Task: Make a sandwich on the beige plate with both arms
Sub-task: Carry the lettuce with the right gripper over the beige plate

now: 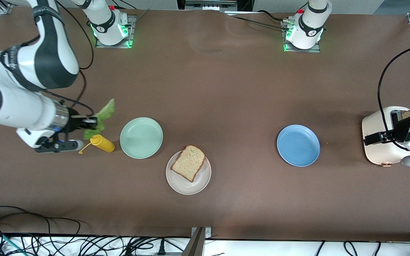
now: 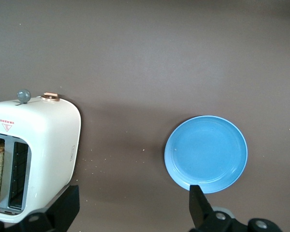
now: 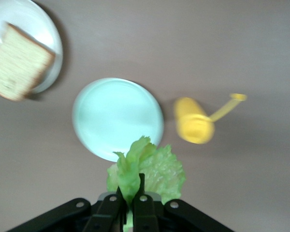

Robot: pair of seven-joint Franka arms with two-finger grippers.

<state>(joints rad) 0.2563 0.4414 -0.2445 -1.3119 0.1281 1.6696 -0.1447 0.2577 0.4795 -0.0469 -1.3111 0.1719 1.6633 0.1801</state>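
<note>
On the brown counter point(image 1: 226, 89), the right hand point(image 1: 92, 123) pinches lettuce point(image 1: 101, 115) bound for the bread point(image 1: 188, 163) on the beige plate point(image 1: 182, 185), while the left hand point(image 1: 377, 137) waits open over the toaster point(image 1: 377, 151).

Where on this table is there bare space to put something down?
The widest bare patch lies between the beige plate and the blue plate, running up toward the arm bases. The mint-green plate is bare too. It is crowded at the right arm's end, where the right gripper holds lettuce above the yellow bottle.
</note>
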